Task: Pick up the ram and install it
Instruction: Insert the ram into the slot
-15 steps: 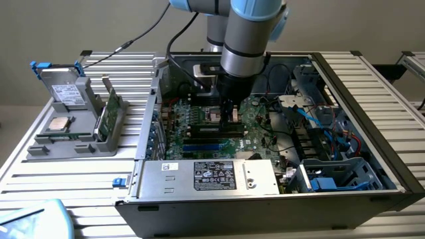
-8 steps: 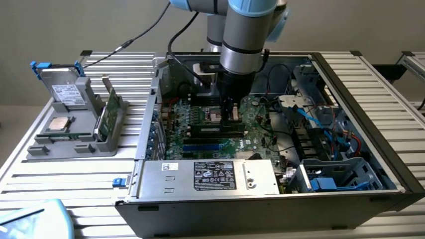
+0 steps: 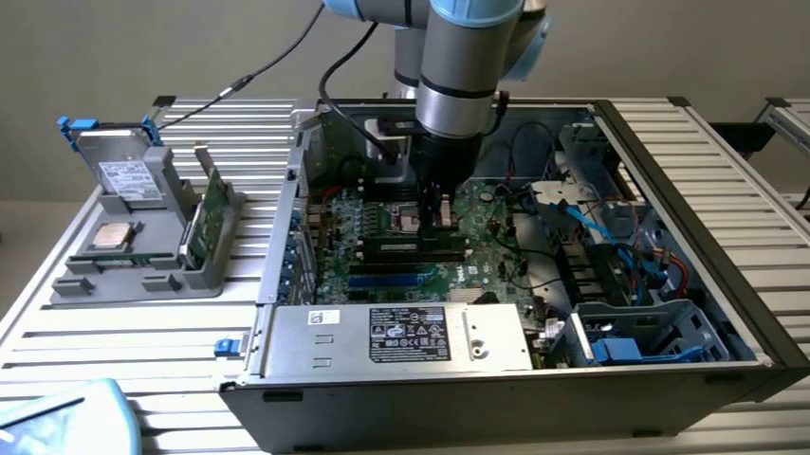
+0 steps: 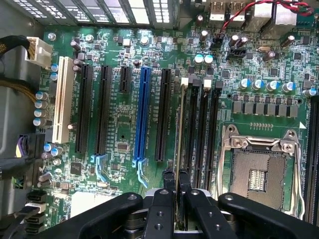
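The ram [image 4: 180, 124] shows edge-on in the wrist view as a thin pale strip, standing upright along the black memory slot nearest the long black expansion slots. My gripper [image 4: 176, 180] is shut on its near end, one black finger [image 4: 168, 181] on each side. Whether the stick is seated in the slot I cannot tell. Beside it lie further black memory slots [image 4: 202, 129] and the open silver processor socket [image 4: 259, 174]. In the exterior view my gripper [image 3: 439, 220] reaches straight down into the open computer case [image 3: 708, 237], onto the green motherboard [image 3: 487, 223].
A grey holder [image 3: 139, 256] at the exterior view's left carries a hard drive [image 3: 127, 175], a square silver chip [image 3: 117, 234] and an upright green card [image 3: 209, 213]. Inside the case are a power supply [image 3: 398, 334], a blue drive cage [image 3: 633, 332] and loose cables [image 3: 595, 223].
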Robot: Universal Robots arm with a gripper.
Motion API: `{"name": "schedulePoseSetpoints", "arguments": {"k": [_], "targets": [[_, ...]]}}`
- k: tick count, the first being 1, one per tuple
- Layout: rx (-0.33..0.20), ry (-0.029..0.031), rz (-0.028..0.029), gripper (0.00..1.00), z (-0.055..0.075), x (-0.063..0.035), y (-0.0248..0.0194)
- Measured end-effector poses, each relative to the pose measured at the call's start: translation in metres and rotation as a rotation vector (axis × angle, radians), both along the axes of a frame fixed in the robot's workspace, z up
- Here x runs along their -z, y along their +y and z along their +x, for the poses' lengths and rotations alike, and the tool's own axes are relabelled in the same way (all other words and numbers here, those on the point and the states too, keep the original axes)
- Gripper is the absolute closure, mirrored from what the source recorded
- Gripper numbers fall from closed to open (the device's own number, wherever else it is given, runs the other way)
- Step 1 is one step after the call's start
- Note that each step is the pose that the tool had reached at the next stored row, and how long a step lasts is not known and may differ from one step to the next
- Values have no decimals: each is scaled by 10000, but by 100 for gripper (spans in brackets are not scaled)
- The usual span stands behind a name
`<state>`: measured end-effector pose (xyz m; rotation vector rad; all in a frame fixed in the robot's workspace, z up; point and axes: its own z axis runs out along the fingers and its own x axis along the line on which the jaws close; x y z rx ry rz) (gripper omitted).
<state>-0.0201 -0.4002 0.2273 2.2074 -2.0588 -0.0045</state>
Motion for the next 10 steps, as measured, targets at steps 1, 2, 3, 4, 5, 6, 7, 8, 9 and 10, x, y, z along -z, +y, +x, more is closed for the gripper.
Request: {"name": "schedulePoseSetpoints", "arguments": {"k": [1,2,3,4,5,6,7,8,9,10], "targets": [[-6,-2,-8,86,0,0,3],[-11,-5,-18,86,-1,-1,7],[-15,-9,-23,86,-1,0,13],[-20,-15,-27,86,-1,1,17],[-22,-20,-34,86,-1,2,24],[-24,-26,-41,86,-1,3,30],[-26,-26,-48,86,0,3,33],[-28,-27,-53,86,0,4,35],[-29,-27,-60,86,-1,5,35],[-28,-26,-67,86,-1,6,36]]}}
